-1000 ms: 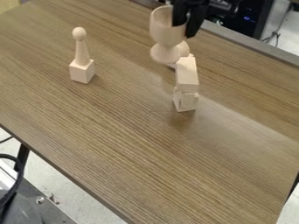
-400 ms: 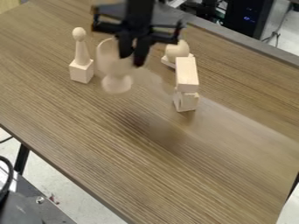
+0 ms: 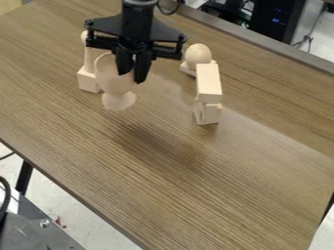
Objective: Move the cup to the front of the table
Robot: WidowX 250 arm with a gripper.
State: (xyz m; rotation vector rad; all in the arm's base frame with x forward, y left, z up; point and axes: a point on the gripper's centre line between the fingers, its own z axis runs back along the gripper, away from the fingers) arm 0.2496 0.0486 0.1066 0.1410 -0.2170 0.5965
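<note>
Fingers [image 3: 141, 69] of the black gripper [image 3: 132, 75] close on the side wall of the pale cup [image 3: 112, 80], one reaching inside the bowl and the other outside, on the right-hand side in the camera view. The cup is upright and held above the worktop [image 3: 196, 190], with a soft dark shadow [image 3: 153, 141] on the wood below and to the right of its foot. Just left of the cup, and partly hidden behind it, stands a pale post on a square block [image 3: 87, 80]. To the right of the cup, apart from it, a rounded, egg-like piece [image 3: 198, 54] sits at a small flat piece [image 3: 187, 69]. Also right of the cup, slightly nearer the camera than the rounded piece, a long pale block [image 3: 209, 82] rests slanted on a smaller blocky piece [image 3: 207, 112]. The arm [image 3: 137, 19] comes down from the top edge, above the cup. Farther off, beyond the worktop and up to the right of the cup, is dark equipment [image 3: 277, 22] with small blue lights
</note>
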